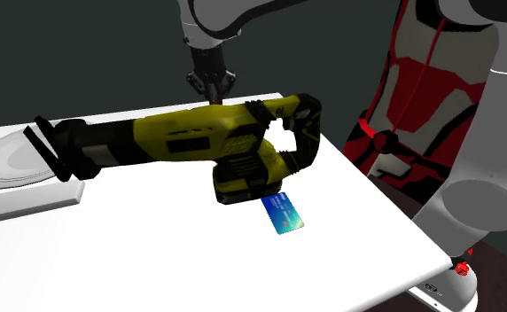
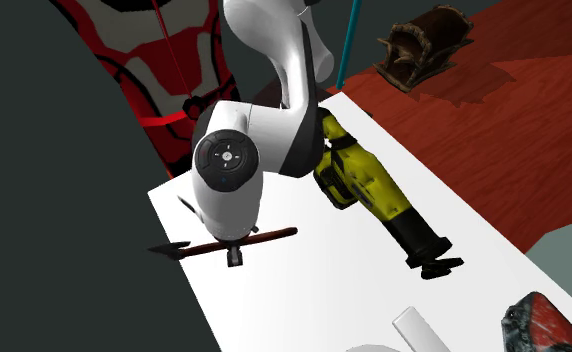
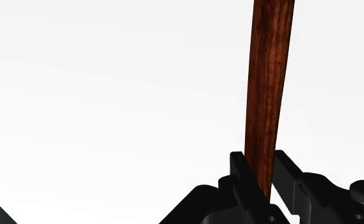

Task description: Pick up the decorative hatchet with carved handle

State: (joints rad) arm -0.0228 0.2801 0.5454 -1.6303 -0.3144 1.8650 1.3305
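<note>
On the white counter (image 1: 349,257) the biggest hazard is the yellow-and-black saw (image 1: 198,142). It lies right across the middle, just beside the grasp spot, so any swing on the way up could clip it. Next down, the hatchet (image 2: 274,235) sits near the counter edge at the second exterior view's left, w/ its dark head pointing toward that view's left and its red-brown handle (image 3: 270,76) running right. The pincer (image 3: 259,159) is nearly closed. Its black fingers (image 3: 241,175) press both sides of the handle approx mid-length, so the tool looks clasped, though I can't tell whether it's off the surface. Main risk is that the head end is prob heavier. W/ a hold this far from the head, the hatchet could pivot btwn the pads so the head drops. It could also slide out, since the handle looks narrow and smooth. A quick or jerky lift would make either more likely. Smallest, the blue card (image 1: 284,214), lies against the saw's other side, away from the pincer, so it's unlikely to be disturbed.
</note>
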